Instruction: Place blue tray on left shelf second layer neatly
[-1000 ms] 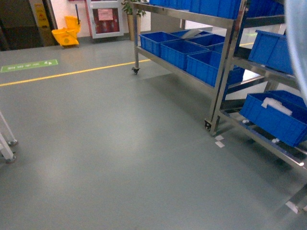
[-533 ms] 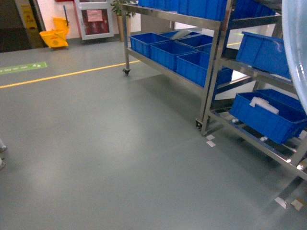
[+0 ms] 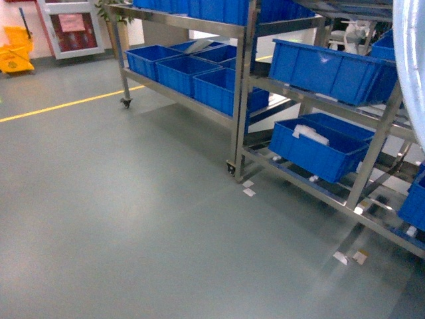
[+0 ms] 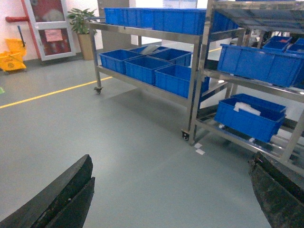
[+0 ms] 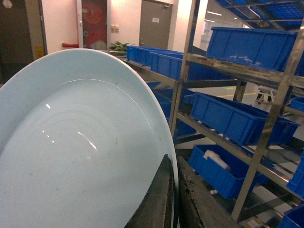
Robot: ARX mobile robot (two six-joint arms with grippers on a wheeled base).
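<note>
Up by the right gripper sits the blue tray; its jaws are pinched on the rim, so the tray is held up on edge (in the head view only a pale strip of it shows at the right side); the left gripper is spread wide and holds nothing.

My guess on the job: the tray is picked up and carried, but not yet put down; the steel shelf is near, off to the right, and the tray does not touch it; what is left is to get close to the second layer, lay the tray flat there and let go.

Blue crates fill much of the shelf; the low crate has something white in it, I cannot tell what; a far crate holds a grey thing; the other crates look bare inside where I can see in.
</note>
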